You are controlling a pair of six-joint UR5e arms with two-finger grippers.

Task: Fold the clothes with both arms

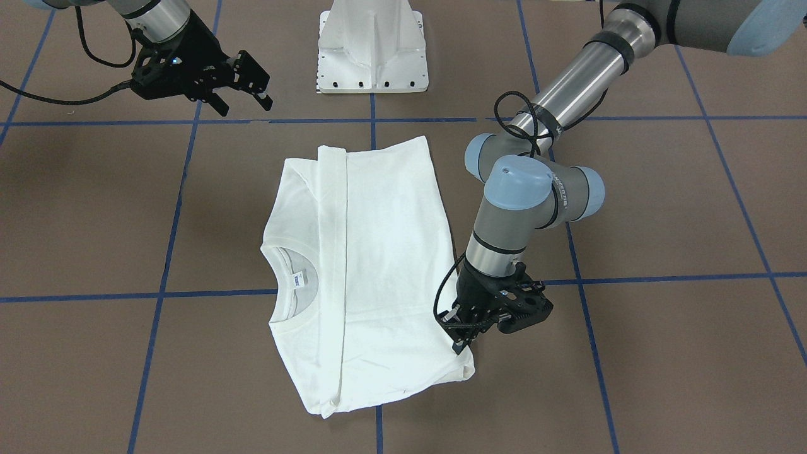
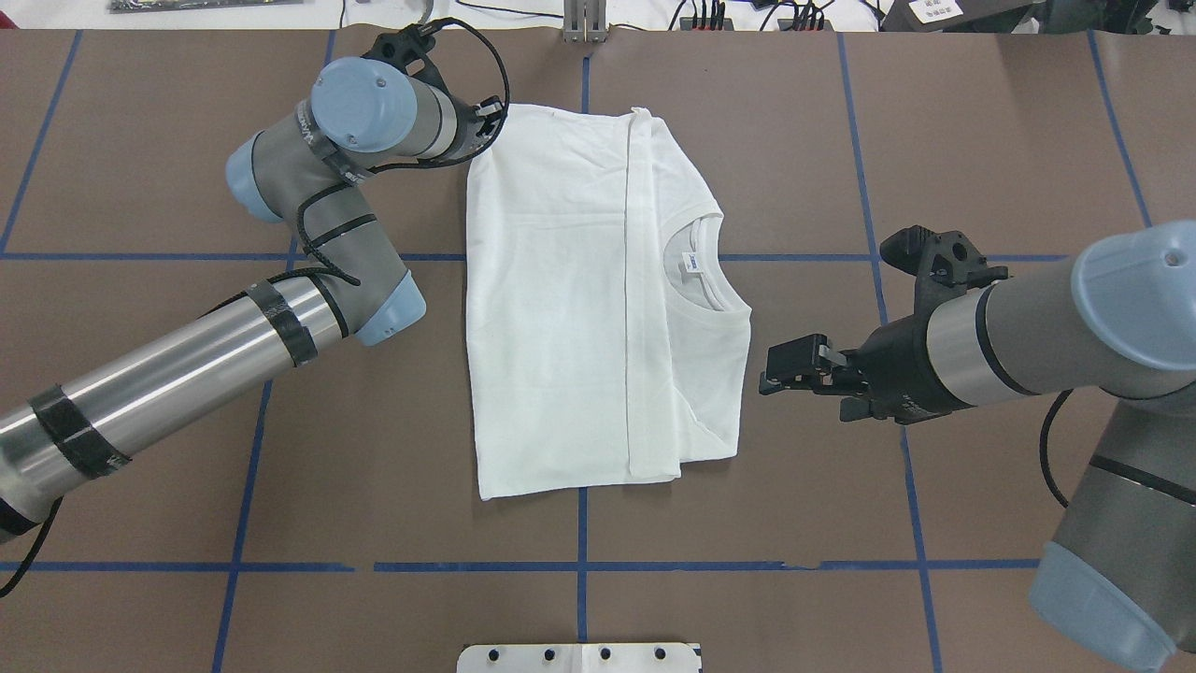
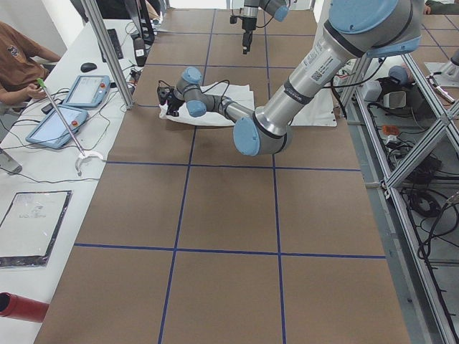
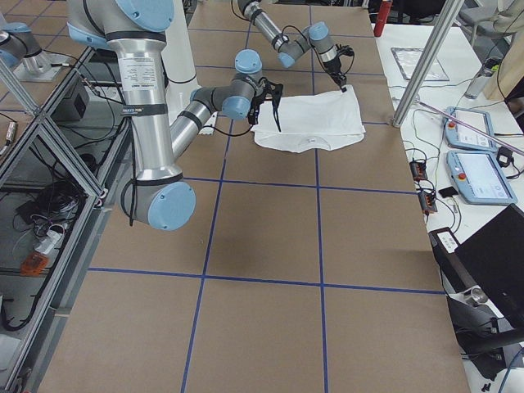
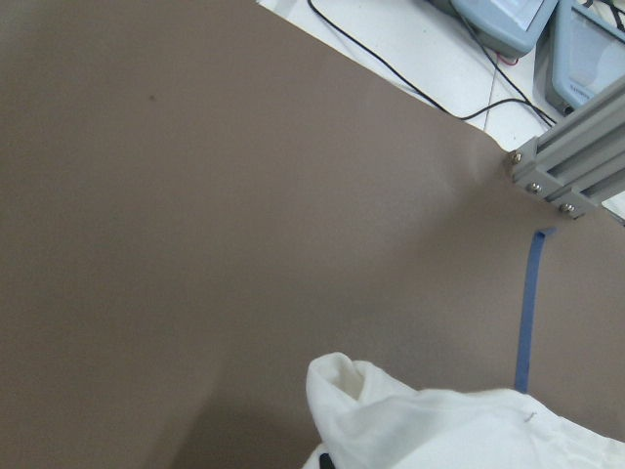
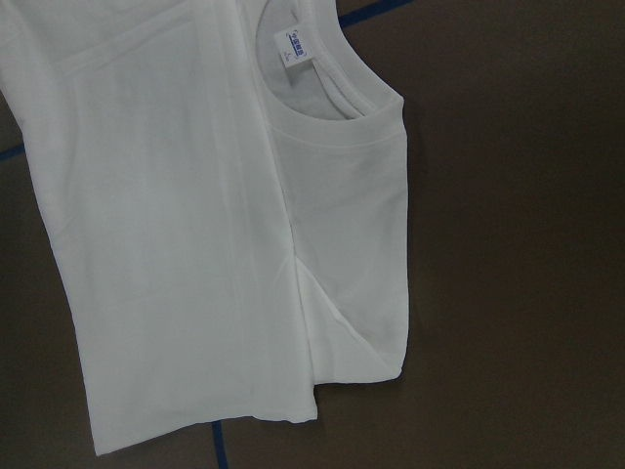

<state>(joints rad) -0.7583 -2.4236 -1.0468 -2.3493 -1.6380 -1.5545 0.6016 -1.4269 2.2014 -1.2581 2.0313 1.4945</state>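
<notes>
The white shirt lies flat mid-table, folded lengthwise into a rectangle, with a sleeve strip laid along it. The collar with its small blue-white label faces my right arm's side. No black text shows on the shirt. My left gripper points down at the shirt's far corner on my left and looks shut on a bunched bit of cloth. My right gripper hovers open and empty just off the shirt's shoulder edge.
The white pedestal base stands at the robot's edge. Blue tape lines cross the brown table top. Beyond the far edge are an aluminium post, teach pendants and a seated person.
</notes>
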